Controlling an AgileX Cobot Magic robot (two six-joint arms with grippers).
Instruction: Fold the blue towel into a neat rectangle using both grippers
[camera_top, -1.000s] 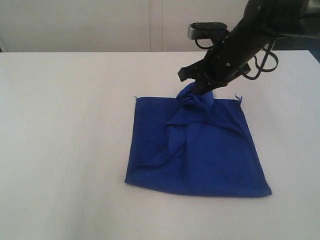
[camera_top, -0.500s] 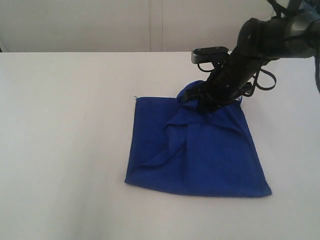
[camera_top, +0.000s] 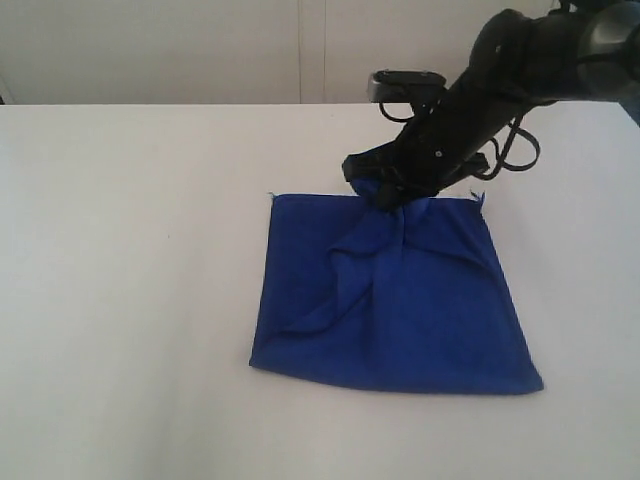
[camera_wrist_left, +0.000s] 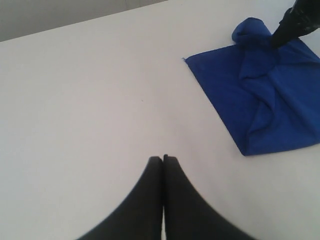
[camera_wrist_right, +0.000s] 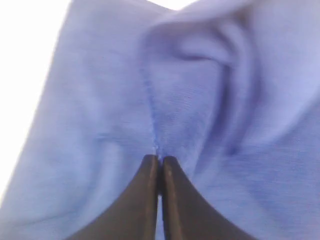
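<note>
Right gripper (camera_top: 384, 193) is pinched shut on a bunched fold at the far edge of the deep-blue fuzzy rectangular towel (camera_top: 400, 310). Wrist view shows its fingertips (camera_wrist_right: 150, 172) meeting on a stitched hem. Versus half a second ago, the arm sits a bit further left and the loose rosette of cloth is now drawn tight under the tips. Towel outline on the flat white table (camera_top: 130, 260) is unchanged, diagonal creases still run down from the pinch. Left gripper (camera_wrist_left: 163, 158) is closed and empty over bare table, well apart from the towel.

Exterior high above table (camera_top: 130, 250); right wrist close-up on towel (camera_wrist_right: 100, 100), left distant.
</note>
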